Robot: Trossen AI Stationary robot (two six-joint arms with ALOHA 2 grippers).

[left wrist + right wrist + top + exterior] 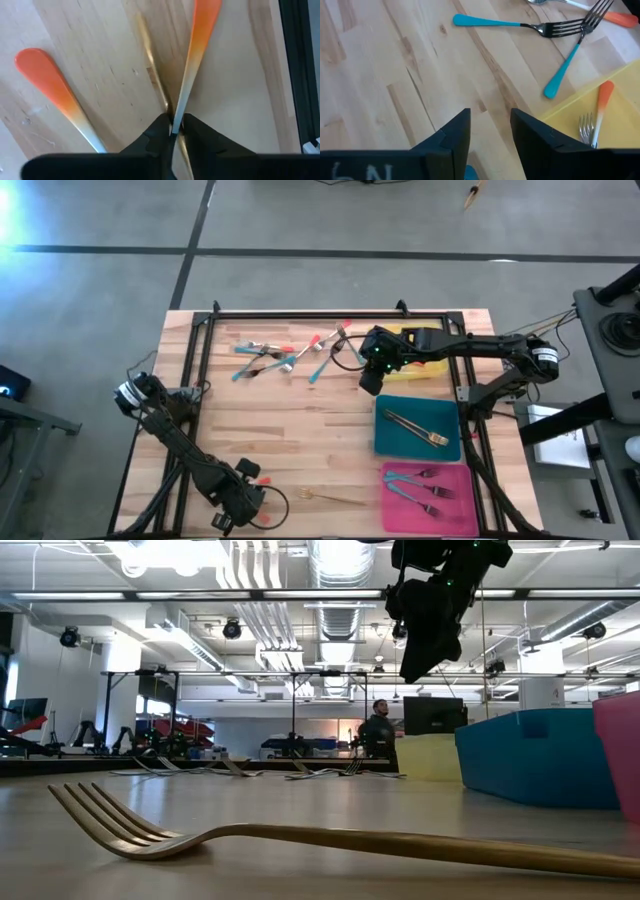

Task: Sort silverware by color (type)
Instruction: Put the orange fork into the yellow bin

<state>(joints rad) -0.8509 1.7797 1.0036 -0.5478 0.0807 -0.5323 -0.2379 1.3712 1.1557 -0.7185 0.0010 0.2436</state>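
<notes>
We saw the left gripper [173, 131] pinched on an orange-handled utensil [196, 55], its long axis running straight out from the fingertips; the right gripper [490, 131] hung open beside the yellow tray [620, 107]

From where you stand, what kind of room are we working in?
Probably a large robotics lab or workshop: exposed ceiling ducts, a polished concrete floor, more equipment benches beyond the wooden table, and a person standing in the background.
</notes>
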